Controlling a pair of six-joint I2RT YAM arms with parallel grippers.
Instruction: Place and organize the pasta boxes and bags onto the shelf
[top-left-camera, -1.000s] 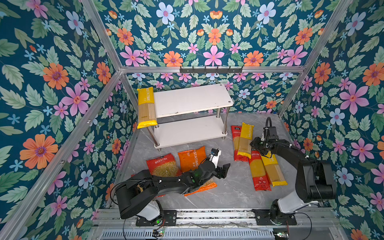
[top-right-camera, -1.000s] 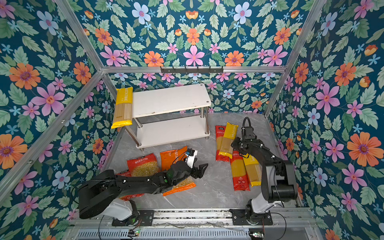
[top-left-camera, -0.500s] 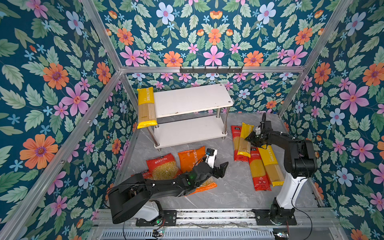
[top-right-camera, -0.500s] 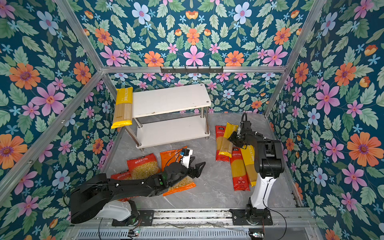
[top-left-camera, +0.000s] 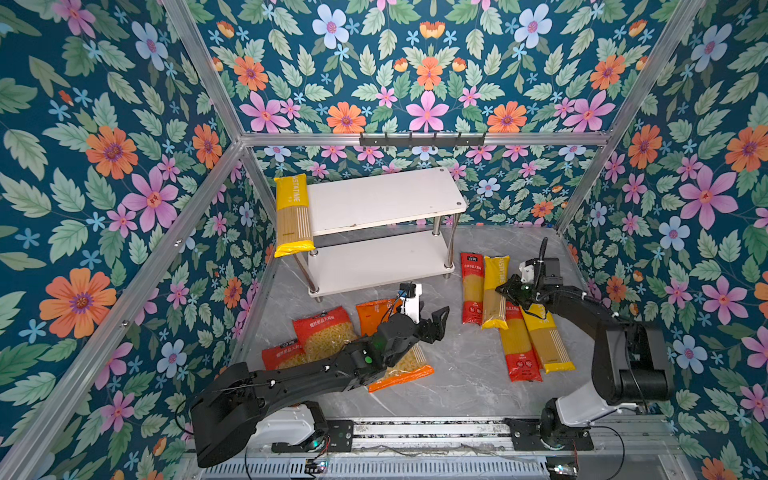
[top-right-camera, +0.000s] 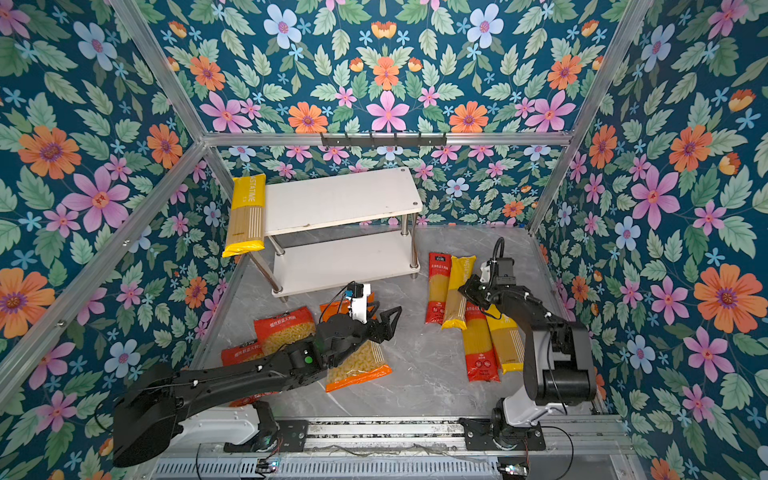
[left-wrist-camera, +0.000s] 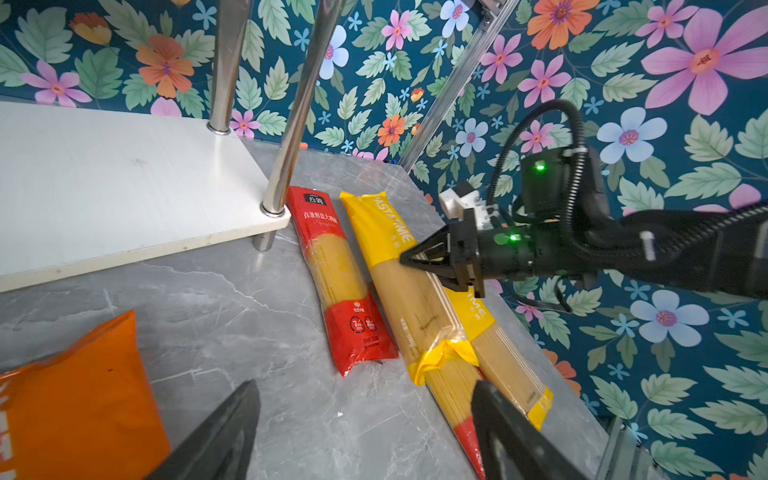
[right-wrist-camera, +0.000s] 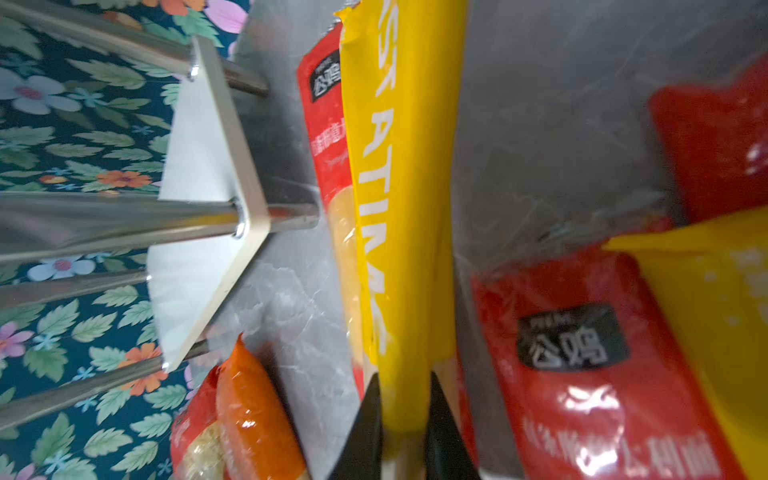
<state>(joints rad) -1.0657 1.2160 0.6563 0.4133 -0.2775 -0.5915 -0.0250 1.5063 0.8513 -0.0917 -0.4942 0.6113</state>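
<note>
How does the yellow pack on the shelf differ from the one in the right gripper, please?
The shelf pack lies on the shelf, overhanging its top board's front edge, untouched. The gripped pack lies on the tabletop beside a red pack, pinched by the right gripper. Both are yellow spaghetti packs.

Both arms matte blk, jointed links, white base housings on blk plates bolted to alu rail (top-left-camera: 436, 428). Left arm (top-left-camera: 291, 377): green LEDs, small white screws, white cam block (top-left-camera: 411, 301) at end farthest from rail. Right arm (top-left-camera: 582, 301): ribbed blk cable (left-wrist-camera: 559, 104) loop, green LEDs; right gripper (left-wrist-camera: 401, 261) blk, wedge-shaped fingers.
</note>
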